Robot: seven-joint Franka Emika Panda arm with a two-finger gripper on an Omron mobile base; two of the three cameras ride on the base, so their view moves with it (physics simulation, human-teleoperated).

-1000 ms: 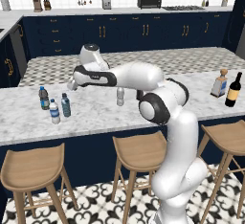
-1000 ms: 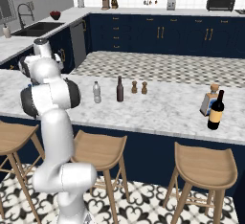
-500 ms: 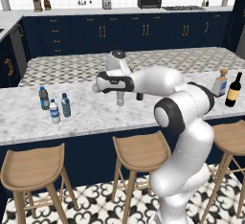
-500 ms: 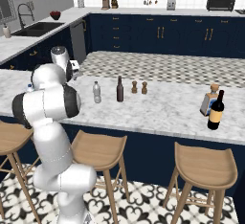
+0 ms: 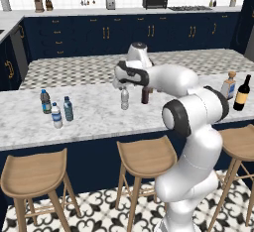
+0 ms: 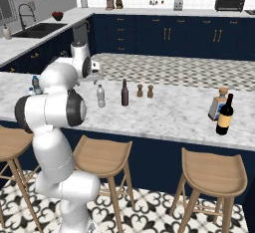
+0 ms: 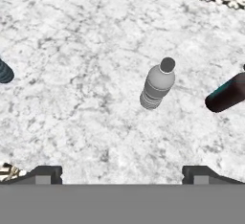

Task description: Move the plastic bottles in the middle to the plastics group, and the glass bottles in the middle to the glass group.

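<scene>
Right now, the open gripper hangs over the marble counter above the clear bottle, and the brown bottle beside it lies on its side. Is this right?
Not quite. The brown bottle stands upright, as the right base view shows. The rest holds: the gripper is open over the marble counter, above the clear bottle.

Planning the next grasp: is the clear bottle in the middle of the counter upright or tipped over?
Upright. The clear bottle stands on its base on the counter, cap up, beside the brown bottle.
</scene>
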